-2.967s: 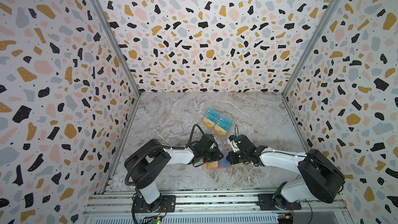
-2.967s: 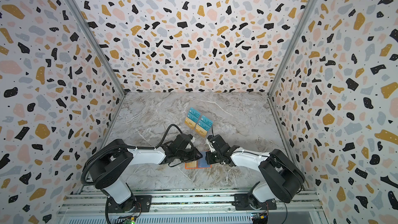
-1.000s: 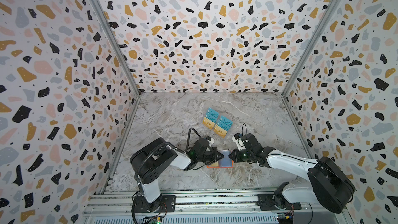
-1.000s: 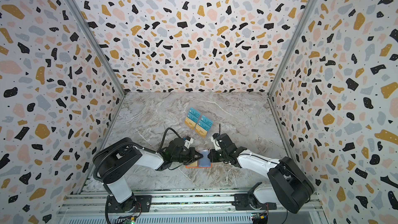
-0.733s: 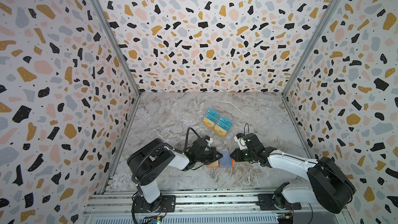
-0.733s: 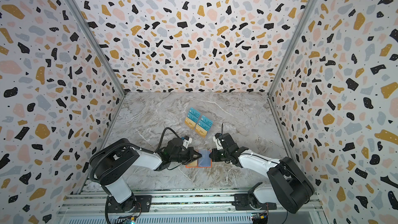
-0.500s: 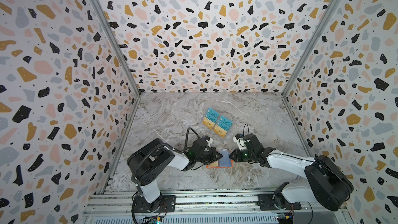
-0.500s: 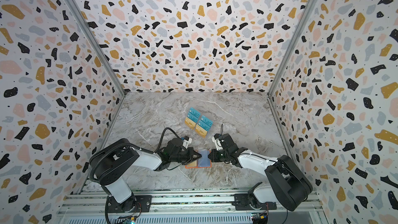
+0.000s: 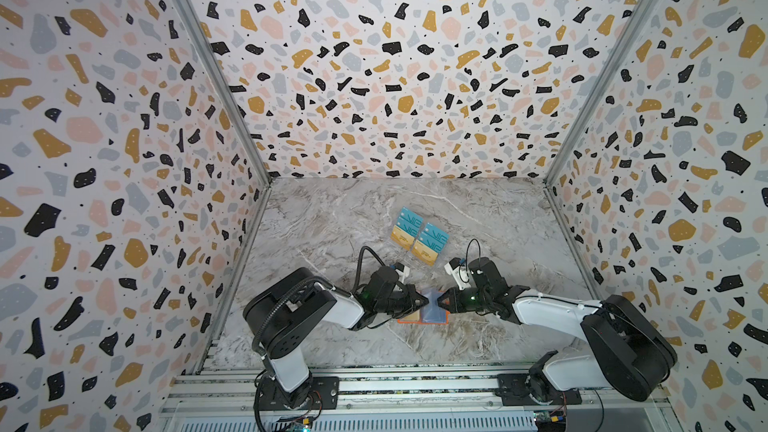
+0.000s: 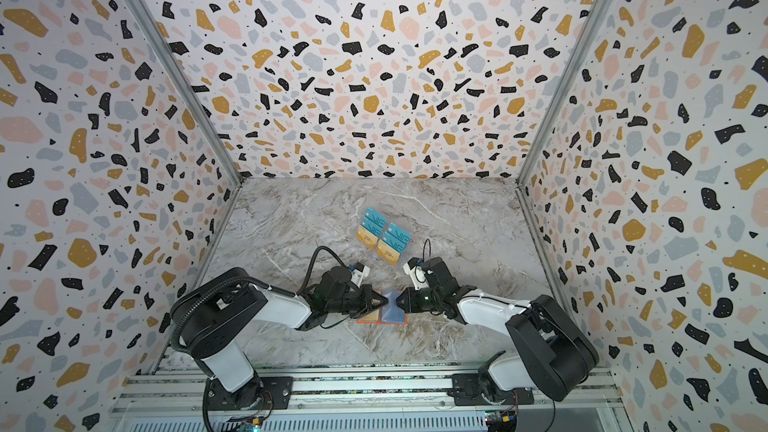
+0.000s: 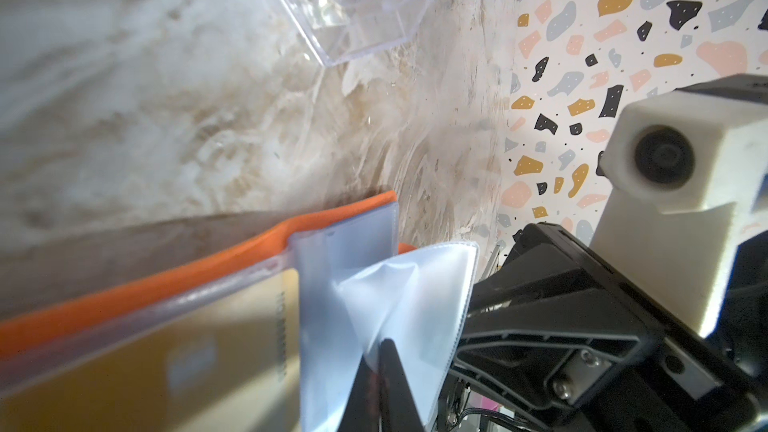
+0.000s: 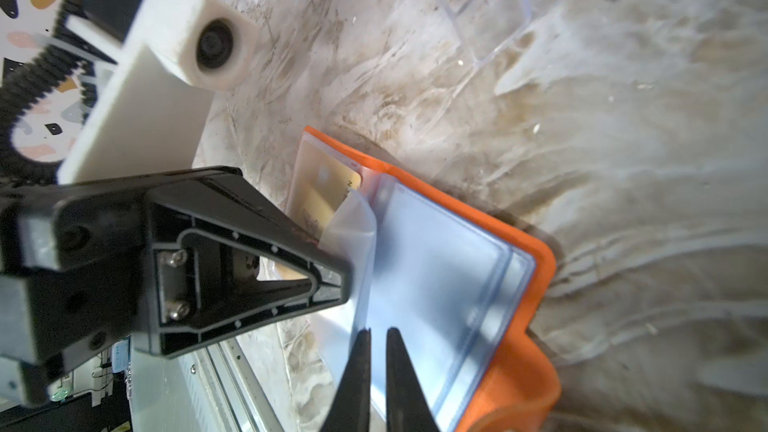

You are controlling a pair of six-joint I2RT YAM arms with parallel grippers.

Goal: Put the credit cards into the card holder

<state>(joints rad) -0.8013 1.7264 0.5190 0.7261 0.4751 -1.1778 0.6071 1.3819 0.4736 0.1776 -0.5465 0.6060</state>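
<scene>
- Top views: marble counter (image 9: 332,222), with both arms reaching low toward the middle, close to the front rail.
- Clear stand (image 11: 361,6) sits further back and carries the loose credit cards (image 9: 419,234), teal and gold.
- Orange card holder (image 12: 511,326) lies open on the counter between the two hands, with a gold card (image 11: 166,347) in one pocket.
- Left hand (image 9: 425,303) is pinched tight on a clear sleeve (image 11: 415,284), tenting it up.
- Right hand (image 12: 376,351) is pretty much closed, with its tips at the edge of the blue-tinted page (image 12: 436,276). Can't tell if it's really gripping it.
</scene>
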